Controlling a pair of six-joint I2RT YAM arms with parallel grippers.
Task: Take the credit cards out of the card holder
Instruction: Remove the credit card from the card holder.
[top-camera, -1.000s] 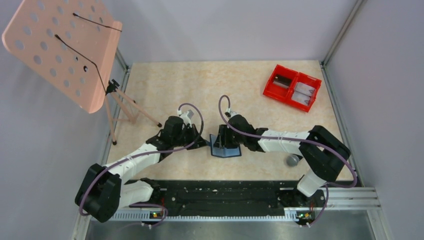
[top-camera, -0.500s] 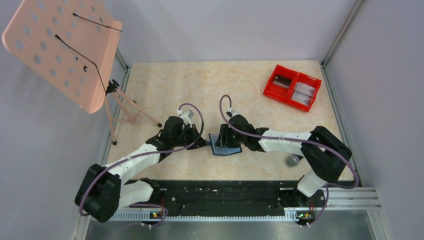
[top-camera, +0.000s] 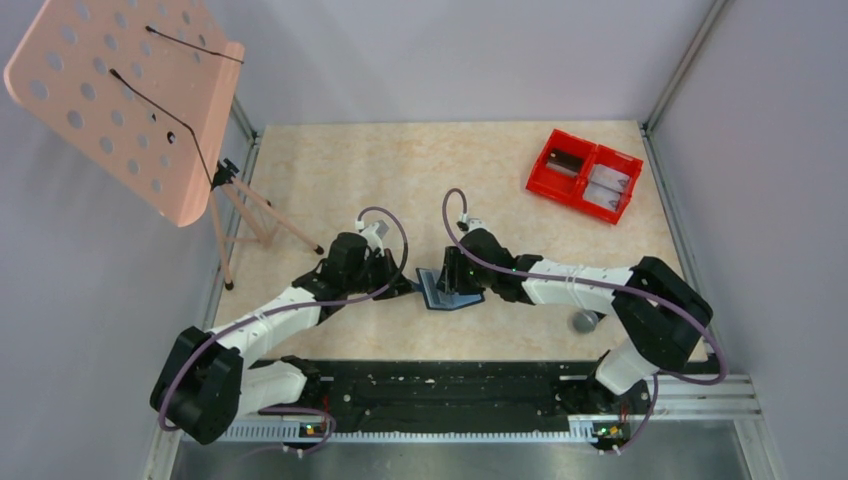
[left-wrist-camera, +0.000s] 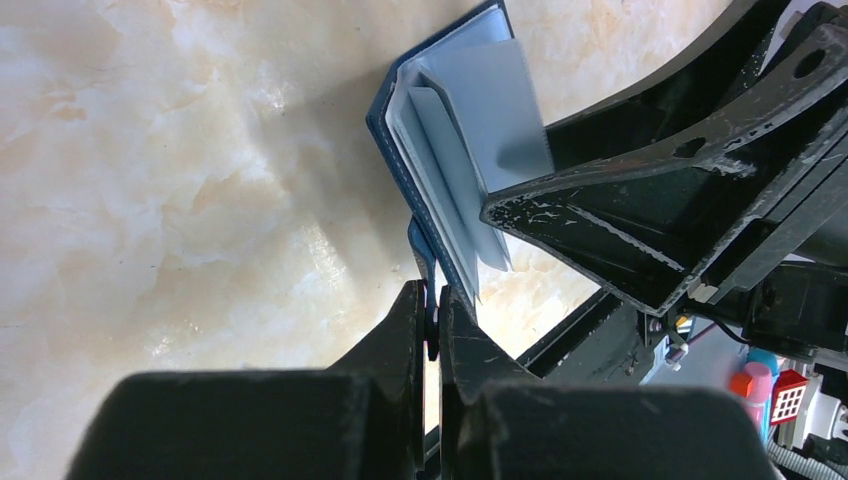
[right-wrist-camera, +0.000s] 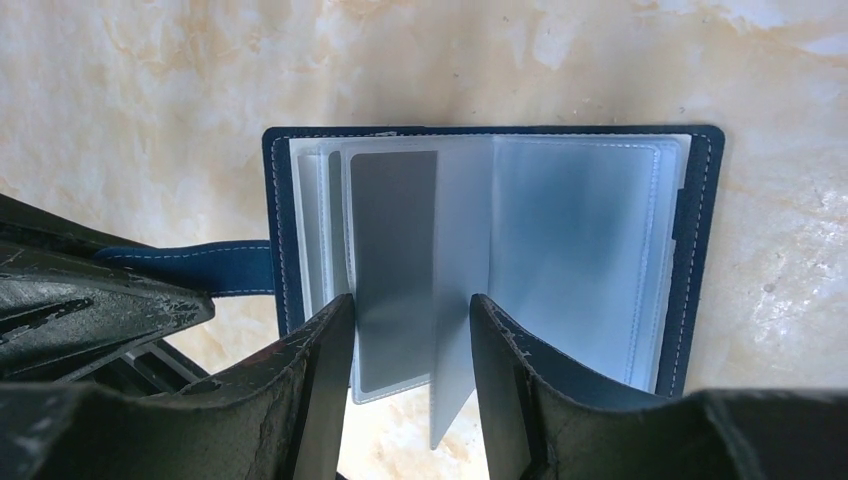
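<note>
Two grippers work one navy card holder (top-camera: 447, 291), which lies open on the marble-patterned table (top-camera: 400, 180) just ahead of the arms. The left gripper (left-wrist-camera: 432, 300), jaws pressed nearly together, pinches the holder's thin blue strap (right-wrist-camera: 200, 265) at the wallet's 9 o'clock side. The right gripper (right-wrist-camera: 412, 310) stands partly spread, its fingers straddling a loose clear sleeve without squeezing it. One grey card (right-wrist-camera: 392, 250) shows inside the sleeves. One red two-compartment bin (top-camera: 585, 175) sits at the holder's 2 o'clock, one grey ball (top-camera: 584, 321) at 4 o'clock.
</note>
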